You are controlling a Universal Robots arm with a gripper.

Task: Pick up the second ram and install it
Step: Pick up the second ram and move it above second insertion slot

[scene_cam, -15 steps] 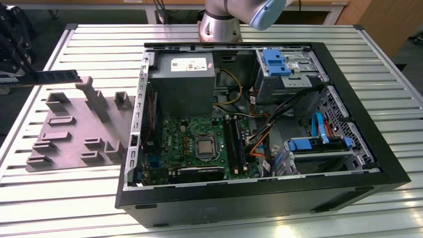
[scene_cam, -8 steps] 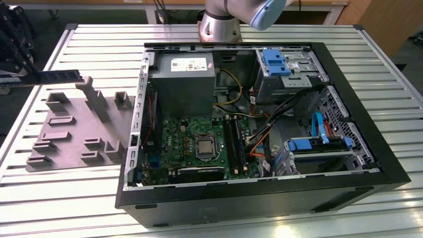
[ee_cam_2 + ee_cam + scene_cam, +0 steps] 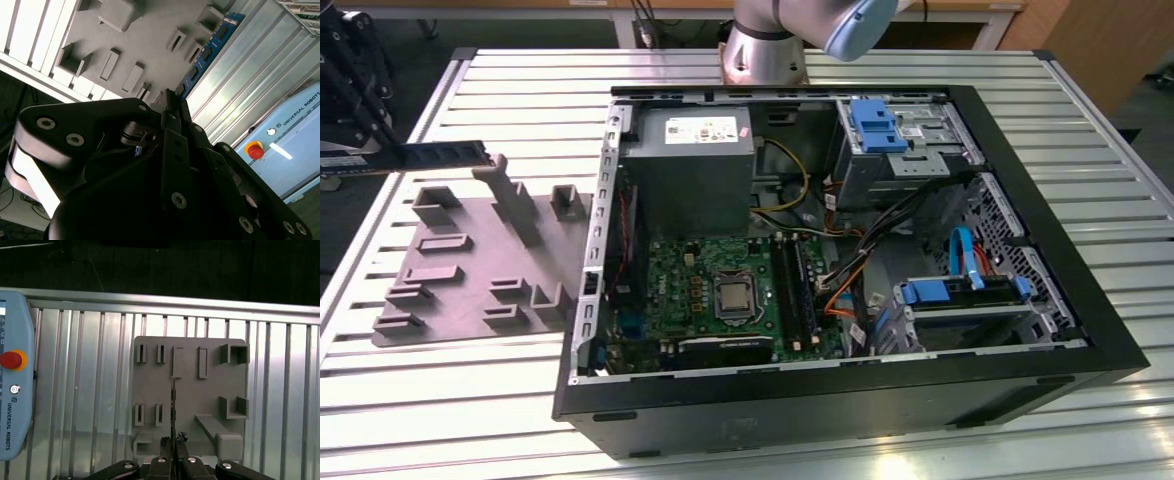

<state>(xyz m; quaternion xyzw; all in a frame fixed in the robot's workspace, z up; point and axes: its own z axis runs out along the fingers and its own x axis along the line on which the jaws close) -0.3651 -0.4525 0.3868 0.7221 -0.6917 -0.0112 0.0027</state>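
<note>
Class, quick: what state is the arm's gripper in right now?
Gripper: closed on one end of the long, thin, dark green-black memory stick, held above the grey plastic fixture plate.

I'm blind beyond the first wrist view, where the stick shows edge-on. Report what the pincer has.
Observer: In the second wrist view the pincer is shut on the second ram, its chip face showing.
Operator: Place it against the computer.
Observer: In the exterior view it is held level over the grey fixture, at the exterior view's left of the open case.
Operator: Report the sockets.
Observer: Long black sockets lie on the motherboard inside the case.
</note>
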